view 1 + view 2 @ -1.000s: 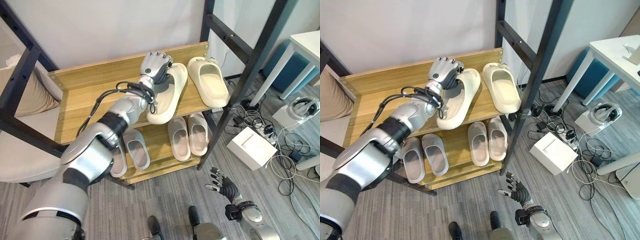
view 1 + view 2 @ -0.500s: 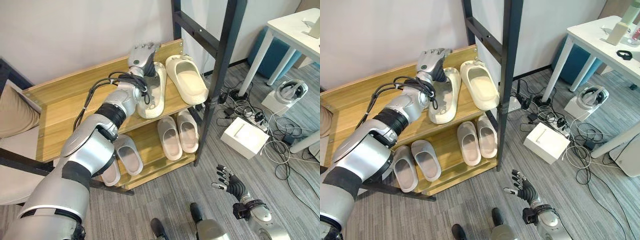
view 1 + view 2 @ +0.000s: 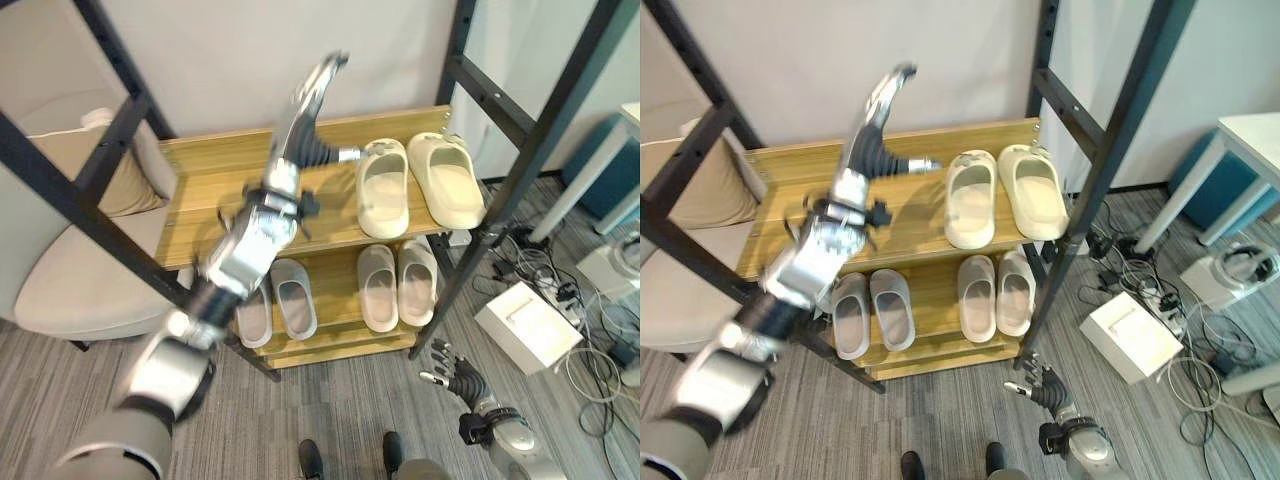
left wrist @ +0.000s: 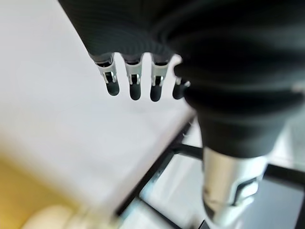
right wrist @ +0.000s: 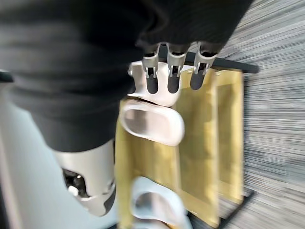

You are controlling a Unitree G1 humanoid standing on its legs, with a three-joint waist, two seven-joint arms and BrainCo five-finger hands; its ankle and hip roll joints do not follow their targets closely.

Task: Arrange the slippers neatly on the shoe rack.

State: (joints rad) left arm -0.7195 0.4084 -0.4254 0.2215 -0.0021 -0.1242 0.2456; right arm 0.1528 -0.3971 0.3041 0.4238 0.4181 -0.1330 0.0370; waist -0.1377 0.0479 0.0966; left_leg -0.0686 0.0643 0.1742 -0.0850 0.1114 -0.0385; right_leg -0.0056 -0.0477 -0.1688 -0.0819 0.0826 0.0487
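Note:
Two cream slippers lie side by side, flat, on the right of the wooden rack's top shelf (image 3: 215, 200): one (image 3: 383, 192) and its mate (image 3: 447, 180). My left hand (image 3: 312, 100) is raised above the shelf against the wall, fingers straight and open, holding nothing; its fingertips (image 4: 135, 88) show bare before the wall. Two pairs of grey slippers sit on the lower shelf, one pair at the left (image 3: 293, 297) and one at the right (image 3: 377, 287). My right hand (image 3: 458, 380) hangs low by the floor, fingers spread and open.
Black metal frame posts (image 3: 500, 180) stand in front of the rack at left and right. A cushioned chair (image 3: 70, 270) is to the left. A white box (image 3: 527, 325) and cables lie on the floor at the right.
My left hand has let go of the cream slipper, which now lies flat beside its mate, and has risen above the shelf. The camera has shifted too.

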